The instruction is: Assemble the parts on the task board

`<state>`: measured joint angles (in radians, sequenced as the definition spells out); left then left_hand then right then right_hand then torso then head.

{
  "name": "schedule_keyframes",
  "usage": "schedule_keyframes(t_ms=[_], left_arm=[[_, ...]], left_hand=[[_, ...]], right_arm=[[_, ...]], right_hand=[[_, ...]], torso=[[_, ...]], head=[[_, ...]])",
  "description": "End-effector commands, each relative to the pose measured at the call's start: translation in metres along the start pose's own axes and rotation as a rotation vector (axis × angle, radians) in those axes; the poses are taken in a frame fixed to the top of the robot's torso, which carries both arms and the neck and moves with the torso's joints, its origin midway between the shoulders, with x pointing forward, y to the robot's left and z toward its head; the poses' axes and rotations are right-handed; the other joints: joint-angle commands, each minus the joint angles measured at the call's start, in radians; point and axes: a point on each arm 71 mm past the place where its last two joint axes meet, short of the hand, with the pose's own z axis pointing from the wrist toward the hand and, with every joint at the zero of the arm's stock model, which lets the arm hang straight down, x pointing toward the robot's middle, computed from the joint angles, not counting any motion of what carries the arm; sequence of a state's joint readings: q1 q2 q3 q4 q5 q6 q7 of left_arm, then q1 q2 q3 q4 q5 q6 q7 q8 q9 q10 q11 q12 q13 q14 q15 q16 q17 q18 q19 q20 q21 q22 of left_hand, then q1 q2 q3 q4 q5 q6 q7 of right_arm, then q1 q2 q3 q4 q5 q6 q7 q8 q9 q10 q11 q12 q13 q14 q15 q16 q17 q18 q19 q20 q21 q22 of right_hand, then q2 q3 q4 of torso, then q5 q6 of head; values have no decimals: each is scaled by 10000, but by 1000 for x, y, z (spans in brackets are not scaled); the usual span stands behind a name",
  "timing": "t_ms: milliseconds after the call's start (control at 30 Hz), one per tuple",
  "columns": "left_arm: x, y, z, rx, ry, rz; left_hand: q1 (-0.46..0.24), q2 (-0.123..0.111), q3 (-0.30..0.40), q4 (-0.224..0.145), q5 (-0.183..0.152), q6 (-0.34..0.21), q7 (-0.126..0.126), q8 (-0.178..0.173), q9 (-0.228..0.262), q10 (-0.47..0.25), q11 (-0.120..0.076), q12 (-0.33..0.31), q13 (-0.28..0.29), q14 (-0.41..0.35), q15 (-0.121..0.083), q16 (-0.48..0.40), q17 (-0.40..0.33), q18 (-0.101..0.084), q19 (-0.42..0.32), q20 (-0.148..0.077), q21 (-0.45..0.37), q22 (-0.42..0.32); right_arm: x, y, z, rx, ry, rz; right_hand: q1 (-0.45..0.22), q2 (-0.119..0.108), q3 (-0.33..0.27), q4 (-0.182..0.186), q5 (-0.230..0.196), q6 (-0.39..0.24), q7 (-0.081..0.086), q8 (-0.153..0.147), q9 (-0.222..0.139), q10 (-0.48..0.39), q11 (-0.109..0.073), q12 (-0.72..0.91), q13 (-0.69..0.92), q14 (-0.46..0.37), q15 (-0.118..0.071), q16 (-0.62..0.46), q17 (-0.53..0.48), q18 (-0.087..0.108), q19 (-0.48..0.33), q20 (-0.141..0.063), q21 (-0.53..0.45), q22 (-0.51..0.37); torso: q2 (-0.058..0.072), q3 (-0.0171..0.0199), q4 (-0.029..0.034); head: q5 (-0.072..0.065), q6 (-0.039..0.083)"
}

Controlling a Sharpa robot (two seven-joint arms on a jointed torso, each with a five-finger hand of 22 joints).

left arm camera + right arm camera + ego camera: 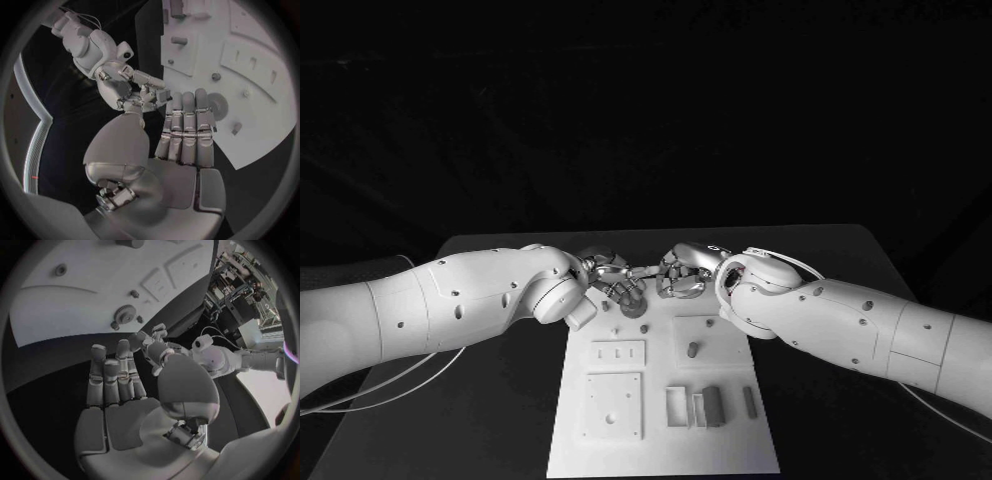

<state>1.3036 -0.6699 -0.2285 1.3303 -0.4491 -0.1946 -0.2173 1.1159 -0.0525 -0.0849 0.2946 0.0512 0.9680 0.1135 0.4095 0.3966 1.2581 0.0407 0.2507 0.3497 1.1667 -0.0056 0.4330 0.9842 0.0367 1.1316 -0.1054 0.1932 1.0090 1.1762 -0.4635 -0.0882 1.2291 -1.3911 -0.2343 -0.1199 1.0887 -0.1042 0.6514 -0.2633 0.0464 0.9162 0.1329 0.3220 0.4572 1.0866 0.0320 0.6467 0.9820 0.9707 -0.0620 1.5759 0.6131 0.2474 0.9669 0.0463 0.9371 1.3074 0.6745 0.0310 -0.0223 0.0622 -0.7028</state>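
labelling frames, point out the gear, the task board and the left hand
gear (124, 315), right wrist view, its toothed face
task board (733, 448), head view, bare near corner
left hand (184, 132), left wrist view, backs of its fingers

White task board (661, 440) on black table (488, 400); grey parts (714, 405); silver fingers (185, 127).

You see: black bench (819, 250) under the work | white cables (387, 385) trailing over its left side | dark backdrop (646, 100) behind

Robotics lab, black table (488, 250) against black backdrop, white task board (661, 440), equipment racks and cables (240, 295)
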Motion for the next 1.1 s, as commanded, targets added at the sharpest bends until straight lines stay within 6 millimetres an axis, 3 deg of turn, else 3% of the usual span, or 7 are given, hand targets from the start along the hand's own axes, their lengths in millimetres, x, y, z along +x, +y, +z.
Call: schedule_keyframes(t_ms=[33, 633, 933, 1100], left_arm=[[3, 1, 0, -437, 122, 710], [9, -5, 2, -316, 85, 952], [11, -6, 3, -283, 175, 971], [12, -7, 3, -251, 195, 977]], left_hand=[[164, -26, -56, -6, -12, 117, -3, -21, 18, 86, -1, 42, 36, 56, -51, 51, 13, 207, 61, -23, 37, 33], [567, 8, -96, -15, -7, 125, 10, -125, 30, 44, 15, -13, 146, 3, -46, 105, -36, 175, 42, -29, -7, 134], [1324, 151, -157, -26, 0, 184, 12, -195, 67, 54, 19, -56, 267, -12, -39, 177, -99, 153, 59, -21, -59, 241], [1610, 29, 329, -14, -19, 214, 11, -206, 106, 77, 21, -78, 322, -11, -32, 219, -115, 146, 101, -11, -86, 283]], right_arm=[[0, 3, 0, 0, -102, -108], [3, 14, 1, -267, 98, -104], [4, 18, 2, -351, 161, -110], [5, 19, 3, -375, 206, -114]], right_hand=[[14, -121, 13, 47, 45, 51, 83, -4, 11, 36, -2, 49, 15, -25, -84, 52, 17, 144, 74, 5, 62, 163], [5, -138, 18, 65, 45, 53, 82, -5, 15, 34, -4, 56, 19, -22, -87, 53, 16, 144, 80, 0, 63, 161], [-4, -143, 19, 76, 45, 53, 82, -7, 17, 31, -4, 58, 20, -24, -88, 51, 15, 144, 80, -1, 62, 160], [-6, -143, 20, 81, 45, 53, 82, -7, 18, 29, -4, 58, 20, -24, -88, 51, 15, 144, 80, -2, 62, 159]], torso=[[0, 10, -10], [0, -5, -6], [0, -13, 4], [0, -12, 2]], head=[[10, -13], [20, -14], [24, -23], [29, -33]])
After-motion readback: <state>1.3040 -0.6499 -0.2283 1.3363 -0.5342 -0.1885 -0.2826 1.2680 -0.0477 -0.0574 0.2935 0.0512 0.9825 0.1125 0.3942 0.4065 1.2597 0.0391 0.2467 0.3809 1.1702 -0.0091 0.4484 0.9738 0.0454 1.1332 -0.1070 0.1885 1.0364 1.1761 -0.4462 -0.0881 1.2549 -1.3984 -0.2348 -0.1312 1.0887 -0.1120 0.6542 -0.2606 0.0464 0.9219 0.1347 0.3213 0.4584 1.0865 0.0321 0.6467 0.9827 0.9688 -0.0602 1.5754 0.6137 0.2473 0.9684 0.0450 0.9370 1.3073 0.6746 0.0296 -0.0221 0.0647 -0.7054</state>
